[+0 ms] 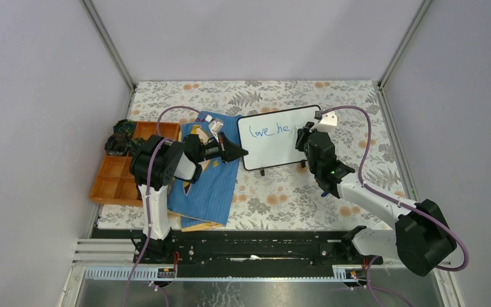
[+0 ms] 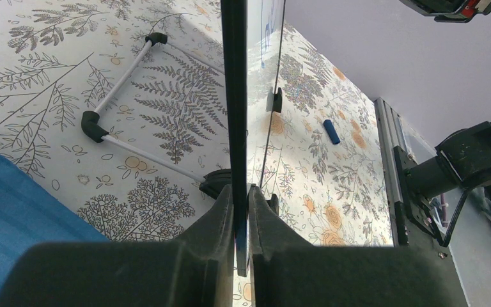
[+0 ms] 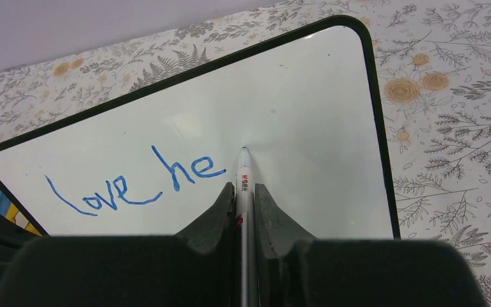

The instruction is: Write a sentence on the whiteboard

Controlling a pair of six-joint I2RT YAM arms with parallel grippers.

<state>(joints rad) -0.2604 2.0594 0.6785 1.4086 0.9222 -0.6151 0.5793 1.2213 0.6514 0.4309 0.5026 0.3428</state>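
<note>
"On the table (image 1: 294, 192), in the middle, stands the whiteboard (image 1: 275, 152). My left gripper (image 2: 241, 199) pinches its left edge tight."

"And the pen?"

"My right gripper (image 3: 244, 190) is squeezed shut on the pen (image 3: 243, 167). Its tip sits at the board, just right of 'he' in the sentence (image 3: 134, 185). The words run left to right, so I think the next letter goes further right."

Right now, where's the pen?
Right wrist view: the pen is clamped in the right hand, its tip at the whiteboard just right of the blue writing.
</note>
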